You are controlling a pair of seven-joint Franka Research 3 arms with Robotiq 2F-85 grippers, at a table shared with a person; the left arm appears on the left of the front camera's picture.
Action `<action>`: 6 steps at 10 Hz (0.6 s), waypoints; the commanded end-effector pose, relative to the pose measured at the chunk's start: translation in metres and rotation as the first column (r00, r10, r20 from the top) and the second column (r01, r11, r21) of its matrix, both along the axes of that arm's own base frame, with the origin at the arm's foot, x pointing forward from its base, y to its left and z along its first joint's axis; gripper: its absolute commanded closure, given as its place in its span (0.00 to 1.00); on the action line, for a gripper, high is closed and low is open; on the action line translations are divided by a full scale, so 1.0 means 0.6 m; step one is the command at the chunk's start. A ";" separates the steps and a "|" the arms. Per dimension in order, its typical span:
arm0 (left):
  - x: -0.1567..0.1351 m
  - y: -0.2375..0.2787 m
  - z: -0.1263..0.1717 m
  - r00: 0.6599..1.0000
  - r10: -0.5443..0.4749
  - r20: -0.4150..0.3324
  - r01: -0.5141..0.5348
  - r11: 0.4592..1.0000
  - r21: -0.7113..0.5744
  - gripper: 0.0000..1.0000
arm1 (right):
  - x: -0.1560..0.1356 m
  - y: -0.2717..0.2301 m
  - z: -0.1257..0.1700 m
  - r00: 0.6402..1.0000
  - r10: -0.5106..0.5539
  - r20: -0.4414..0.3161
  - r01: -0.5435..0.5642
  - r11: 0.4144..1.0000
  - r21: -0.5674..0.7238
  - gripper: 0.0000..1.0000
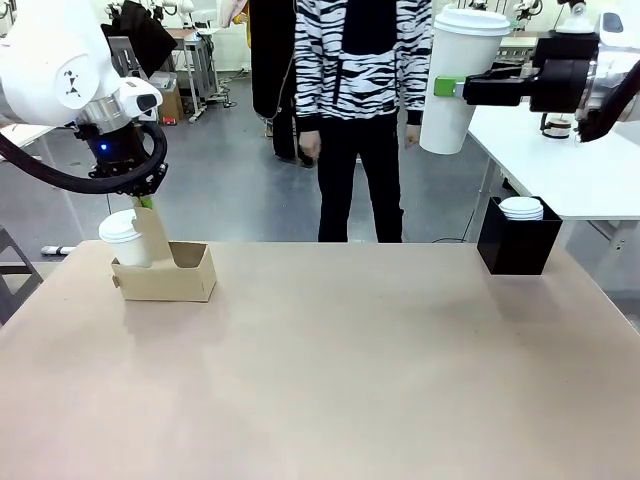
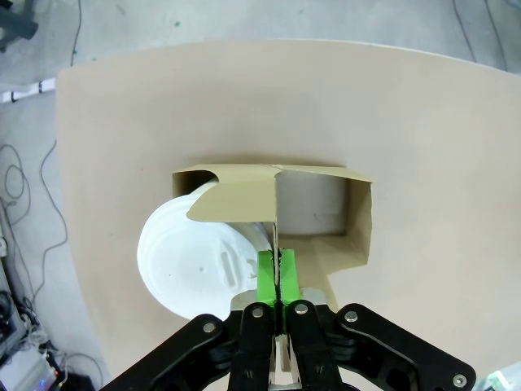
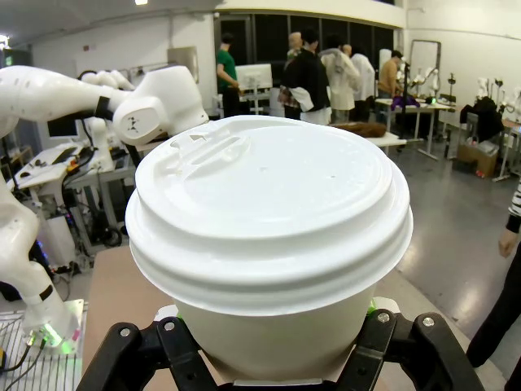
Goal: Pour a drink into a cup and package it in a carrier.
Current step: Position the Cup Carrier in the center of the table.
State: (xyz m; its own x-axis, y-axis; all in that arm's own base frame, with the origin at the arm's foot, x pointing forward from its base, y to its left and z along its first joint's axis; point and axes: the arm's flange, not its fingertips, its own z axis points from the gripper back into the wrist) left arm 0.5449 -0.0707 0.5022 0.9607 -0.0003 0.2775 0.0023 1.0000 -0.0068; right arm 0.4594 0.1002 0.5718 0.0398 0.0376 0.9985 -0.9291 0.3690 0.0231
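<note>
Leftward, the carrier keeps the seated cup in one pocket (capped, contents hidden), the other pocket empty; the left gripper pinches its handle tab. The right gripper clasps the raised cup, its far finger hidden.

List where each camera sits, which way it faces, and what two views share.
Front: fixed between the arms, facing across the table at the person; left gripper and right gripper show.
Left wrist: looks down along its fingers, shut on the carrier.
Right wrist: looks roughly level past the held cup toward the left arm.
Shared: front and left wrist both show the carrier.
</note>
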 end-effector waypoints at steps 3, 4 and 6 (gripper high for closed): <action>-0.005 0.001 -0.001 1.000 -0.011 0.008 0.011 1.000 0.005 1.00 | 0.002 0.004 0.003 1.000 -0.005 0.017 0.005 1.000 0.000 0.24; 0.000 -0.002 0.000 1.000 -0.004 0.000 0.004 1.000 0.000 0.96 | 0.002 0.004 0.003 1.000 -0.005 0.017 0.005 1.000 0.000 0.24; -0.037 -0.019 0.054 0.999 0.037 0.028 -0.037 0.999 -0.020 0.98 | 0.002 0.004 0.003 1.000 -0.005 0.017 0.005 1.000 0.000 0.24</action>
